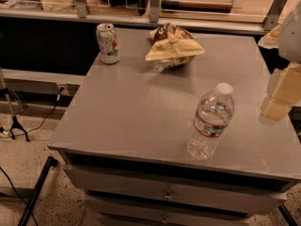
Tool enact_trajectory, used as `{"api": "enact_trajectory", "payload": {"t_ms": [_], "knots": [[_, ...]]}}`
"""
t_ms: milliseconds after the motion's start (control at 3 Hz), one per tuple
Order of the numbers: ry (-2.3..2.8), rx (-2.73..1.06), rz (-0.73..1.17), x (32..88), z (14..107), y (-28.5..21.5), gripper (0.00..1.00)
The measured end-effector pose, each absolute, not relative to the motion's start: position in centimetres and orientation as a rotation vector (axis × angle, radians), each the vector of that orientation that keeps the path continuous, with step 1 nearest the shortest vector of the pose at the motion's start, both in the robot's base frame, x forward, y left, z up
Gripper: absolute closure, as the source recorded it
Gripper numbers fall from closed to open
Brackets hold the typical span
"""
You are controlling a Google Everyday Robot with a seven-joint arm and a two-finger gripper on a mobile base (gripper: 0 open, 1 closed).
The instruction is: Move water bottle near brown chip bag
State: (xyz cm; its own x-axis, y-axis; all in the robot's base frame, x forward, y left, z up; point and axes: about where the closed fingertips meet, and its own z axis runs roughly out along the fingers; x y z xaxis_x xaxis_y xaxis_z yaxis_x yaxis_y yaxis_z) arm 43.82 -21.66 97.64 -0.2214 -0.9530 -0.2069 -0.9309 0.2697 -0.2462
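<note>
The bench point(131, 107) is a grey slab with a flat, matte, slightly scuffed top. It looks like painted metal. There are drawer fronts stacked under the front edge.

The water bottle point(211, 121) stands upright toward the front right corner, a bit in from the front edge. It's clear plastic with ribbed rings, a round white cap, and a white label with a thin red band around the middle. The clear lower part catches the light.

The brown chip bag point(173, 46) sits near the back edge, roughly in the middle of it and well apart from the bottle. It's crinkly foil, puffy and wrinkled. The top is dark brown and the front panel is tan-yellow and comes out in a wedge shape. It's clearly wider than the bottle.

A soda can point(107, 43) stands at the back left corner. It's a short smooth cylinder, white with green on it and a shiny metal rim, and it sits just left of the bag with a gap between them.

The claw point(277, 105) hangs past the bench's right edge, level with the bottle's upper half. It's pale cream with a blocky, boxy shape, and it's near the bottle but not touching it. I honestly can't tell whether it's wide or narrow.

The floor below is speckled stone, with black stand legs and cables on the left.
</note>
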Motion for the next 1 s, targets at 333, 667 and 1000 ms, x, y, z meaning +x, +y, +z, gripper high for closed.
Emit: {"api": "enact_trajectory", "payload": {"t_ms": [333, 667, 1000], "knots": [[2.231, -1.724, -0.099, 43.8, 97.6, -21.7, 0.0], [2.2, -1.716, -0.029, 43.6, 97.7, -21.5, 0.0], [2.11, -1.725, 0.101, 42.2, 97.6, -20.5, 0.0]]}}
